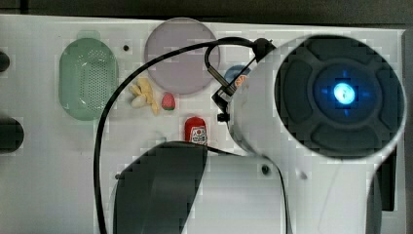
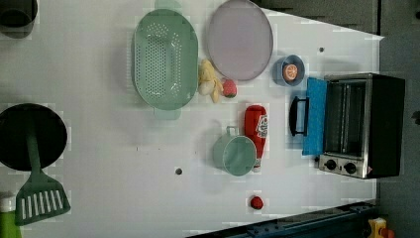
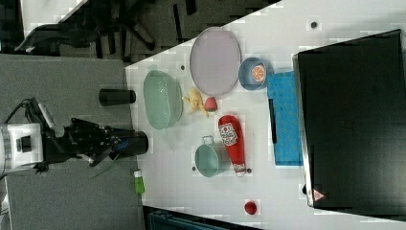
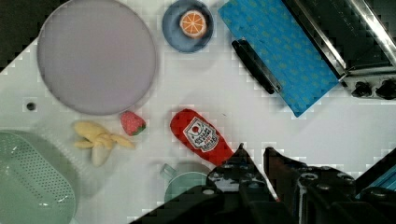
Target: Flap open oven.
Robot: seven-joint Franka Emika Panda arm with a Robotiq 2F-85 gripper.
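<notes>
Gripper (image 4: 254,156) fingers (image 4: 240,156) nearly closed with a slim gap, grasping nothing, above the ketchup bottle (image 4: 201,136) and green cup (image 4: 187,184), oven (image 4: 355,42) well beyond, blue glass door (image 4: 280,53) flapped down flat on the white table (image 4: 327,130), bar handle (image 4: 254,65) toward the bottle

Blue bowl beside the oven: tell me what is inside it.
The blue bowl holds one orange half, cut face up, near the oven and its opened door. Whatever lies beneath the fruit is covered.
</notes>
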